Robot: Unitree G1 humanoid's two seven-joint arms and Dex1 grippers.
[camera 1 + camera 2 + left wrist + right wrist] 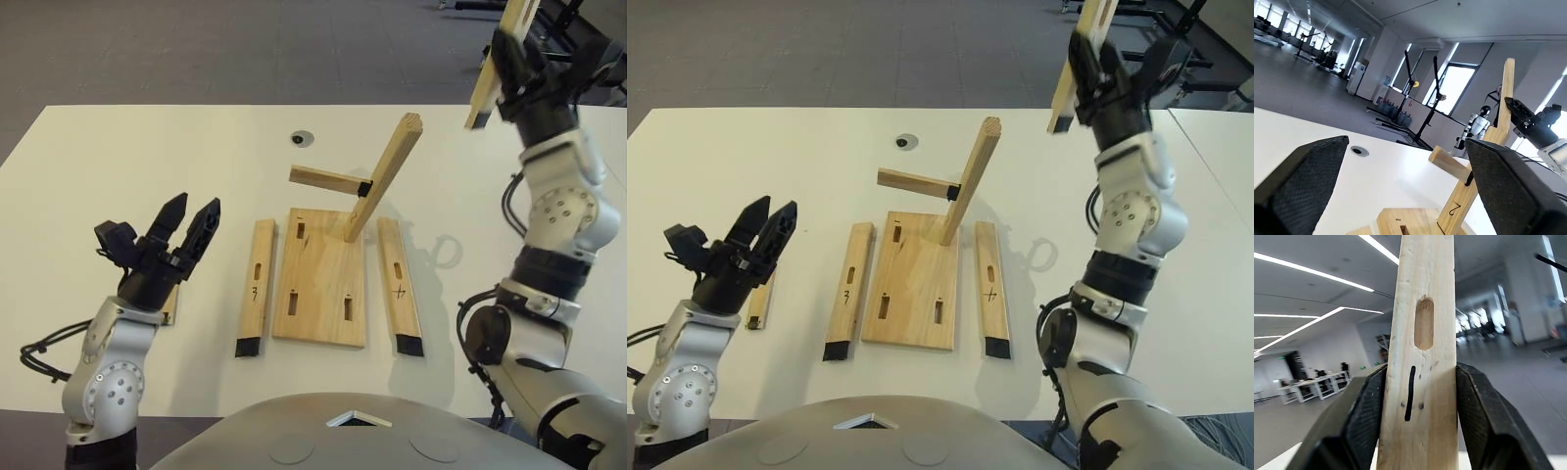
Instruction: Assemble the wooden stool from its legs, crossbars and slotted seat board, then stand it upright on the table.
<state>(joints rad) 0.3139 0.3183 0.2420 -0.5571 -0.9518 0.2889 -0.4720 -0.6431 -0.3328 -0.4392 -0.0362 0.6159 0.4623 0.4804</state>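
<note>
Fingers (1356,426) of the right gripper (1095,73) are clamped on both sides of the held leg (1422,308), just below its oval slot. This gripper is high over the far right of the table (118,166), and the held leg hangs slanted in the air, touching nothing else. I judge it is up there so that it can be turned and brought down to a free slot of the board (323,294).

The board lies flat in the middle of the table with its slots upward, so legs can be pushed in from above. The standing leg (385,176) sits in the far right slot and leans toward the right; it seems not fully seated. The crossbar (323,179) is plugged into its side and points left with its other end free, probably meant for a second leg.

The left leg (257,284) and the right leg (400,284) lie flat just beside the long edges of the board, easy to reach. A short piece (169,305) lies at the near left, partly hidden.

Above it hovers the left gripper (196,211), its fingers (172,217) wide apart, holding and touching nothing. I judge it is ready to steady the board or to take the next part.
</note>
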